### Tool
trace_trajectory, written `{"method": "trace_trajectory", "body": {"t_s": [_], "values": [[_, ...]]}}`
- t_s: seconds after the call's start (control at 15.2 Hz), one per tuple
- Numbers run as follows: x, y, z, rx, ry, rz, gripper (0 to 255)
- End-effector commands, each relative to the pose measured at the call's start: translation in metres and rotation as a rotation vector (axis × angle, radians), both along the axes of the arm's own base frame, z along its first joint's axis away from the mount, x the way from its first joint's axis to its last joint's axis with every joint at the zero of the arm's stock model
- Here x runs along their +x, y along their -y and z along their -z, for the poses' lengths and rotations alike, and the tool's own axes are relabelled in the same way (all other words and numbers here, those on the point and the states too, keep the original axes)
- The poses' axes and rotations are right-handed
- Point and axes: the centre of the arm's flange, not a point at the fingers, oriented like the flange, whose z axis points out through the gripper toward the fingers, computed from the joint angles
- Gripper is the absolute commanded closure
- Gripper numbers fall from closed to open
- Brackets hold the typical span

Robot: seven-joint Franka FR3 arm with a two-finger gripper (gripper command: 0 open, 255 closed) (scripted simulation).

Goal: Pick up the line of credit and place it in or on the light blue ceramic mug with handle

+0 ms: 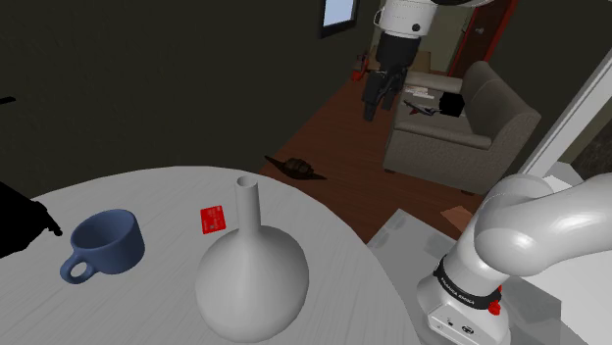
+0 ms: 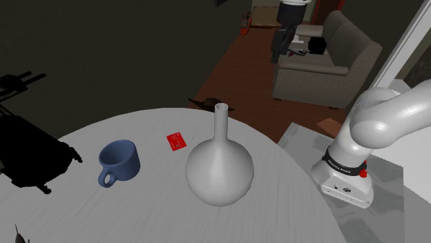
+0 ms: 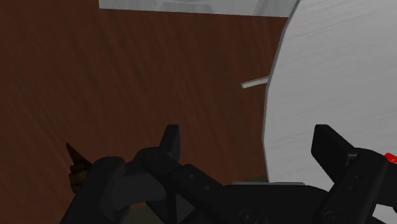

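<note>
A small red card [image 1: 214, 219] [image 2: 177, 141] lies flat on the round pale table [image 1: 147, 191] [image 3: 337, 76], between a blue mug with a handle [image 1: 106, 245] [image 2: 119, 161] and a white round-bellied vase [image 1: 252, 270] [image 2: 219, 166]. The mug stands upright with its mouth facing straight up. My gripper [image 1: 381, 106] [image 2: 280, 54] hangs high up, far from the card and past the table's far edge. In the wrist view the gripper [image 3: 247, 133] is open with nothing between its fingers. It is over the brown floor beside the table rim, and a sliver of the red card [image 3: 391, 157] peeks out by one finger.
The tall-necked vase stands close to the card on the arm's side. A grey armchair [image 1: 461, 127] with clutter sits beyond the table. A dark brown object [image 1: 299, 169] lies on the wooden floor. A black shape [image 1: 20, 221] borders the table at the shoulder view's left.
</note>
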Motion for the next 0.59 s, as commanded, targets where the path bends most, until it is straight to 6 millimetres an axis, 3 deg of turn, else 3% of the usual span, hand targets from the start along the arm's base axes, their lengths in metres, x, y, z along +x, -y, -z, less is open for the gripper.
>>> {"method": "trace_trajectory", "body": {"t_s": [0.0,0.53], "values": [[0.0,0.0,0.0,0.0,0.0,0.0,0],[0.005,-0.091,0.058,-0.026,0.123,0.103,0]]}}
